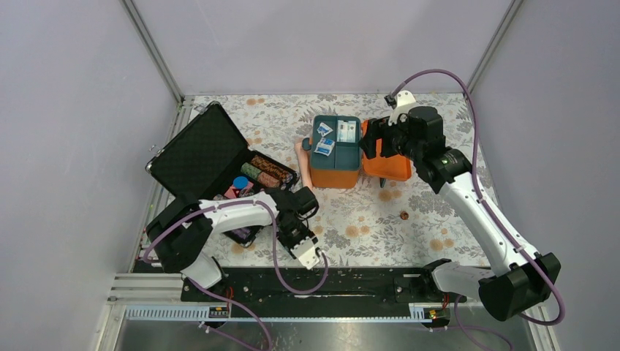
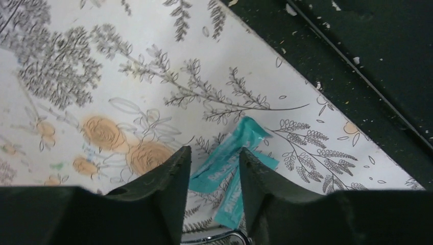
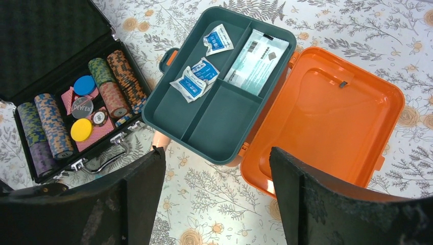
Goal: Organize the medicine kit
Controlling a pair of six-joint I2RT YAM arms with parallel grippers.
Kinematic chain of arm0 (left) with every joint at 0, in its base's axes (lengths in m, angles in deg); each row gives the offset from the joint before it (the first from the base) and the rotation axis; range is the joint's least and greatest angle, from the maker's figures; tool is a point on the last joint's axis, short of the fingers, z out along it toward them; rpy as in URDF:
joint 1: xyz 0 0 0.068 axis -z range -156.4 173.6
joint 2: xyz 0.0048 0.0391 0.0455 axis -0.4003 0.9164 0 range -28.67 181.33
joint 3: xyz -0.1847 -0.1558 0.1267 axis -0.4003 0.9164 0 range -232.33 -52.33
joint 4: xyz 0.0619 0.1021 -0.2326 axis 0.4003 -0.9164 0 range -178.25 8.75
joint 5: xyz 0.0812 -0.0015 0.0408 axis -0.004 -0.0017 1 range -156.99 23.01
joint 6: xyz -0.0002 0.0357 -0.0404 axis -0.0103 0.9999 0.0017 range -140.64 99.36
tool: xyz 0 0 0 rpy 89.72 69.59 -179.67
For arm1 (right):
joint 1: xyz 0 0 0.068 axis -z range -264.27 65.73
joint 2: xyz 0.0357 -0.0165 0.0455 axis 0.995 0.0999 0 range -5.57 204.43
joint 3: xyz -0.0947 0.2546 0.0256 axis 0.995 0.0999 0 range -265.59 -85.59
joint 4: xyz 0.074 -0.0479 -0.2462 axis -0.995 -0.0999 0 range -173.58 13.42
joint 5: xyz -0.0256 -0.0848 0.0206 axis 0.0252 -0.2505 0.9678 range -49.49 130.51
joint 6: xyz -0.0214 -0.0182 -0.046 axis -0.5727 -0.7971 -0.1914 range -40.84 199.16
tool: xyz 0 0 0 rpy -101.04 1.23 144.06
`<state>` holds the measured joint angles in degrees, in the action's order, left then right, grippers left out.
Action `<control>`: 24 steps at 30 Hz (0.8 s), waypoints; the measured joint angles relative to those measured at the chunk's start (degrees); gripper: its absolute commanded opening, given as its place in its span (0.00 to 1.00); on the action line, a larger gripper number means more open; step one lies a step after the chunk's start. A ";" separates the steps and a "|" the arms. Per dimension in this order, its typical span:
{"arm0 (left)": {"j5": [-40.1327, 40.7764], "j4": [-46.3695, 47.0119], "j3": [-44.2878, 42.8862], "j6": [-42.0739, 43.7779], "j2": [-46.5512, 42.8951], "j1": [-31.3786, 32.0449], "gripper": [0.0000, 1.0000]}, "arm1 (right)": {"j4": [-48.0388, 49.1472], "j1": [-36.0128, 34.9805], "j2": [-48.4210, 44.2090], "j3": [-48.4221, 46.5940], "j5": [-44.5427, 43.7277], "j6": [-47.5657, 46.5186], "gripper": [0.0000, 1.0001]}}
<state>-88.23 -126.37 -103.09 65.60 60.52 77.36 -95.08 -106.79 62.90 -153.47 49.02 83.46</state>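
Observation:
The medicine kit (image 1: 335,178) stands open at the table's back middle, its orange lid (image 1: 387,167) laid flat to the right. Its dark teal tray (image 3: 219,120) holds three small blue-and-white packets (image 3: 196,79) and a long pale pouch (image 3: 255,61). My right gripper (image 1: 371,139) hovers open over the kit's right side (image 3: 217,150), holding nothing. Near the front edge my left gripper (image 1: 301,238) points down, its jaws (image 2: 214,150) apart on either side of two teal sachets (image 2: 224,161) lying crossed on the floral cloth.
A black case (image 1: 219,168) of striped chip stacks (image 3: 112,81) lies open at the left, its chrome handle just behind my left fingers. A peach-coloured object (image 1: 303,164) lies against the kit's left side. A small brown bit (image 1: 403,215) sits on the cloth. The black base rail (image 2: 357,61) borders the front.

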 measured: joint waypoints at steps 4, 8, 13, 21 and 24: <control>0.09 -0.31 -0.02 1.90 1.29 0.94 0.03 | 0.00 0.44 -0.33 0.15 0.22 0.81 0.81; 0.11 -0.52 -0.44 2.82 1.66 1.01 0.00 | -0.02 0.79 -0.61 0.37 0.24 1.07 0.81; -0.24 -2.08 -4.92 0.96 4.22 -1.57 0.00 | -0.42 1.20 -0.70 0.33 0.15 0.39 0.81; -6.93 -5.84 -28.44 -11.80 8.41 -10.95 0.00 | -5.03 1.79 -0.79 -3.06 -0.33 -4.09 0.83; -8.31 -4.61 -33.99 -20.44 8.24 -12.15 0.00 | -6.10 2.67 -1.25 -3.39 -1.27 -4.66 0.83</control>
<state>-96.53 -130.99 -137.08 45.16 68.76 65.20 -101.18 -104.12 61.65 -156.85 47.75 78.80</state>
